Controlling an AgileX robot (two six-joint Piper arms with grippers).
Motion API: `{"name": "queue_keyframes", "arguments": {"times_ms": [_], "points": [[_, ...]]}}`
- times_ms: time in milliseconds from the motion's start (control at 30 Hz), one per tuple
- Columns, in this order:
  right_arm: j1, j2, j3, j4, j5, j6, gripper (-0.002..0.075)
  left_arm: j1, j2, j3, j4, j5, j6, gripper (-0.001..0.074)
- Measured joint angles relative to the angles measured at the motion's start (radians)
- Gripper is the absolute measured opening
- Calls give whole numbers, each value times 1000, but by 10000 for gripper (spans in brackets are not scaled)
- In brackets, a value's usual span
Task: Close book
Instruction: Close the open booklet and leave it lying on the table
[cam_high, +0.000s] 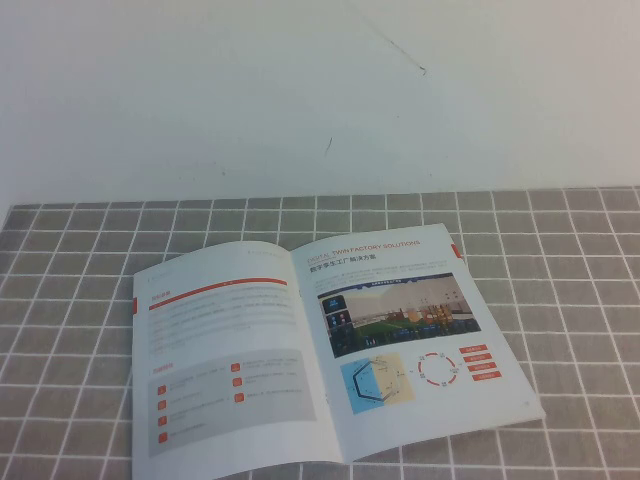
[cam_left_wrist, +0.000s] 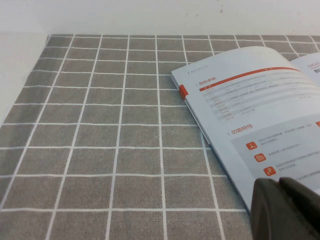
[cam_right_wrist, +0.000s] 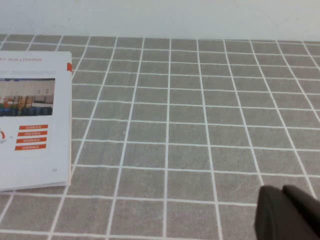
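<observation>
One open book (cam_high: 320, 350), one checked tablecloth (cam_high: 570, 260), and two grippers (cam_left_wrist: 284, 205) (cam_right_wrist: 287, 209).

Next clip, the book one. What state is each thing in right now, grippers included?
book: open, lying flat on the tablecloth, both pages face up, not held.
tablecloth: spread flat under the book.
left gripper: by the book's left page, out of the high view, holding nothing that shows.
right gripper: over bare tablecloth, apart from the book's right edge, out of the high view.

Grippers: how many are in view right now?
2. The left gripper hangs near the open book's left page; the right gripper hangs over tablecloth right of the book.
</observation>
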Motion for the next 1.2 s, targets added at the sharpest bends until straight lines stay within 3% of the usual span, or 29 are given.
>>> {"name": "queue_keyframes", "arguments": {"times_ms": [1200], "points": [[0,0,0,0,0,0,-3,0,0,0,4,0,46,-4]]}}
